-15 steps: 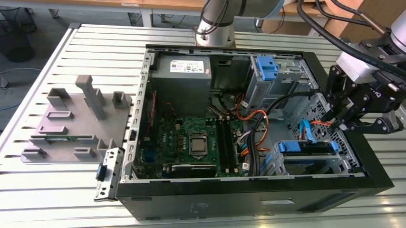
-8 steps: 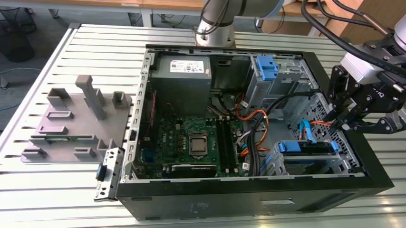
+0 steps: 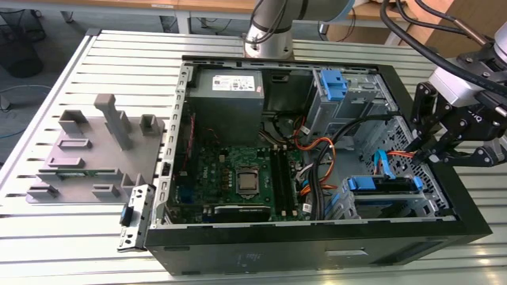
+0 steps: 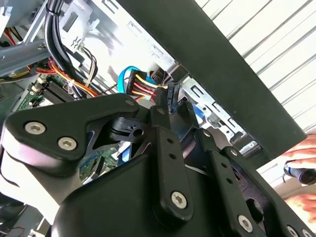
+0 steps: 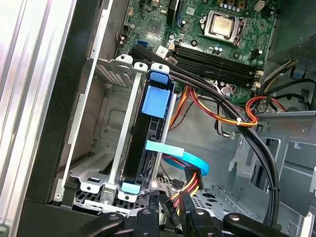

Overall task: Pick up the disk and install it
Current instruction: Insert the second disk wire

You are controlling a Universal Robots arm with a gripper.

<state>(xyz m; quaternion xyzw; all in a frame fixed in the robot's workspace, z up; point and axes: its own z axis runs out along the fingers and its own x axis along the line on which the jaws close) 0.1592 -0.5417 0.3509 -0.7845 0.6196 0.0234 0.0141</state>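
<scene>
- Hanging over the open computer case (image 3: 317, 252), the gripper (image 3: 438, 155) sits low at the wall on the exterior view's right, just beside the drive cage (image 3: 380, 205).
- Its fingertips (image 5: 170, 210) stand close together around a black plug with a bundle of red, yellow and black wires (image 5: 190, 180); in both wrist views they look clamped on that plug, though the contact itself is partly hidden by the gripper's own links.
- The disk (image 5: 148, 143) already rests in the cage, standing between the cage's metal walls with its blue rail tab (image 5: 157, 101) at the outer end. Judged from this, seating is done and the work has moved to cabling.
- A flat light-blue cable (image 5: 180, 155) runs from the disk's connector end, near the fingertips.
- The low, upright pose seems chosen so the plug meets the disk's connector edge squarely, clear of the thick black cables (image 5: 237, 133) that cross above.
- The case lies on its side on a slatted metal table (image 3: 71, 237), which leaves the board (image 3: 241, 178) and cage open from above.
- A grey holder (image 3: 91, 151) stands outside the case, on the exterior view's left.
- A person's hand (image 4: 302, 182) rests beyond the case wall in the second wrist view.
</scene>
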